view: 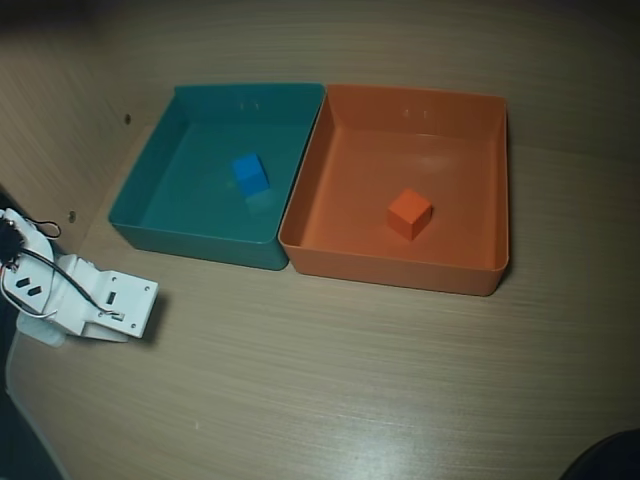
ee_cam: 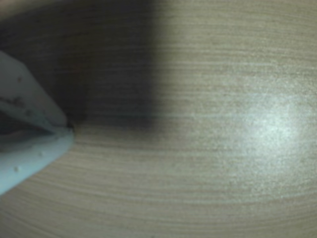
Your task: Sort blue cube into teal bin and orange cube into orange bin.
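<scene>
The blue cube (view: 250, 173) lies inside the teal bin (view: 190, 238), near the middle of its floor. The orange cube (view: 410, 213) lies inside the orange bin (view: 400, 270), also about mid-floor. The two bins stand side by side, walls touching, teal on the left in the overhead view. My arm (view: 95, 300) rests folded at the table's left edge, in front of the teal bin and apart from it. In the wrist view my gripper (ee_cam: 68, 128) enters from the left, its pale fingertips meeting with nothing between them, close over bare wood.
A light wood tabletop (view: 350, 390) stretches in front of the bins and to their right. A wooden side wall (view: 50, 130) with small holes rises at the left. Cables (view: 30, 285) run along the arm's wrist.
</scene>
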